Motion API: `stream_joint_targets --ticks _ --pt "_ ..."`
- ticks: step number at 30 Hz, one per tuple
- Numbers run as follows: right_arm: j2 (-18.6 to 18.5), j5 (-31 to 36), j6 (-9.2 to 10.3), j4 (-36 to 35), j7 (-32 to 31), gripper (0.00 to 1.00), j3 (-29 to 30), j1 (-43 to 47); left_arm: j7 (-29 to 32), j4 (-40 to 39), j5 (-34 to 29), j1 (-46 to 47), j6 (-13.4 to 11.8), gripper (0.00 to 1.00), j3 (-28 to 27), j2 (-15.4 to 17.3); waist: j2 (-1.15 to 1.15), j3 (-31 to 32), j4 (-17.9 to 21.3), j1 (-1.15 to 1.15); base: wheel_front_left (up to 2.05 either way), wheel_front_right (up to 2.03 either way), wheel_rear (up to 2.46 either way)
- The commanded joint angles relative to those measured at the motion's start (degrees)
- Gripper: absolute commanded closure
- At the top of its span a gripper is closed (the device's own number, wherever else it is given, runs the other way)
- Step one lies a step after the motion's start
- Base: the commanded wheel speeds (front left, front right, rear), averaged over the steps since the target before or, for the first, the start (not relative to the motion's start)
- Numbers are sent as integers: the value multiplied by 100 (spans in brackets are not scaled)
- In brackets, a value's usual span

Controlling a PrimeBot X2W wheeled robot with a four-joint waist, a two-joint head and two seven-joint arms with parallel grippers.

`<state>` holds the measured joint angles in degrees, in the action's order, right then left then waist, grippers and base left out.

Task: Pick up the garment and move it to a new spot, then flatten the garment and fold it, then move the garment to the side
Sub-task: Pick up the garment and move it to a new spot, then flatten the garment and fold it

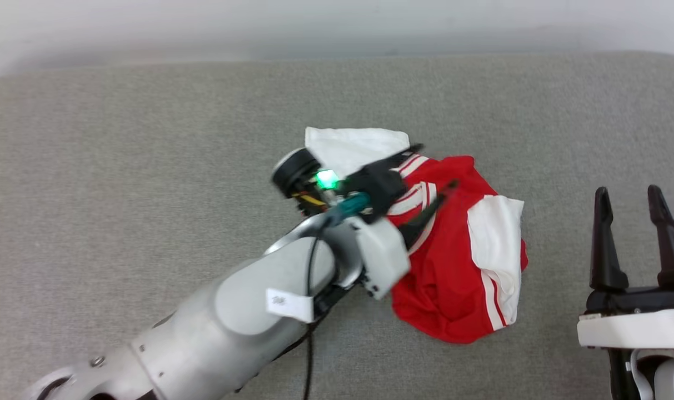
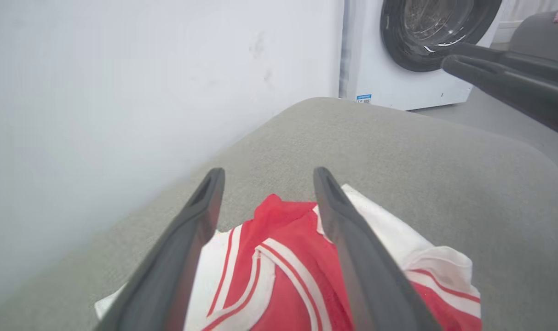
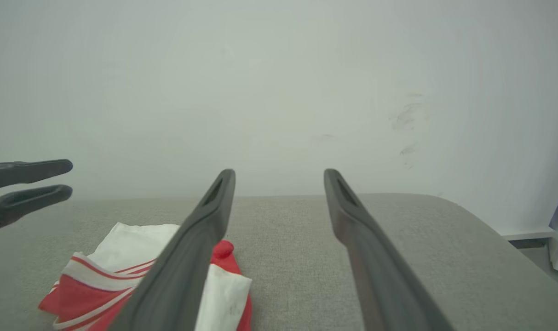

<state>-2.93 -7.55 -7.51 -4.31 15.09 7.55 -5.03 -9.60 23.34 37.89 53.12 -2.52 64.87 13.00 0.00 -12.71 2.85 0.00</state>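
My left tool (image 1: 437, 165) hangs over the jersey T-shirt (image 1: 448, 278), its two dark fingers spread wide on either side of a striped fold. In the left wrist view the cloth lies under and between them without being pinched, so I take this tool as fully open and holding nothing. My right tool (image 1: 628, 190) rests to the right of the shirt, near me and apart from the cloth, just as wide and empty.

The shirt lies bunched in a heap on the grey upholstered cushion (image 1: 148, 139), right of its middle. The red body is crumpled, one white sleeve pokes out on the far side, and another white part with red stripes is folded over on the right. No lettering shows, so I cannot tell which face is up.

As I judge it, the shirt is set down at its spot and flattening is the step in hand; nothing is spread or folded yet. The next move calls for both tools. Each needs its own edge, the far sleeve for one and the right-hand sleeve or hem for the other, gripped through few layers and drawn apart low across the cushion so the heap opens. Grabbing the thick middle fold would only drag the whole bundle
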Motion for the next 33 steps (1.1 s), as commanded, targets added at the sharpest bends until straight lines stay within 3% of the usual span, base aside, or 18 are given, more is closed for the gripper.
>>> stream_joint_targets --ticks 1,7,13,17,25,33 --pt "10 16 4 12 12 0 -1 66 -61 7 -9 -114 -50 0 -26 36 0 124 -100 0 0 0 0" --pt "9 62 4 51 12 0 2 272 -515 -103 -60 -707 -787 0 -583 418 0 386 -275 0 0 0 0" --pt "10 80 4 90 12 0 -11 408 -568 -732 -544 -1496 -1578 0 -1423 789 0 562 -448 0 0 0 0" --pt "10 96 4 107 12 0 -34 457 -559 -1221 -915 -2181 -1917 0 -2057 948 0 638 -518 0 0 0 0" --pt "9 115 4 161 12 0 -42 596 -561 -1894 -1552 -3533 -2137 0 -3222 910 0 843 -620 0 0 0 0" --pt "9 129 4 255 12 0 -89 753 -561 -2109 -2039 -4576 -1884 0 -4212 617 0 1015 -671 0 0 0 0"
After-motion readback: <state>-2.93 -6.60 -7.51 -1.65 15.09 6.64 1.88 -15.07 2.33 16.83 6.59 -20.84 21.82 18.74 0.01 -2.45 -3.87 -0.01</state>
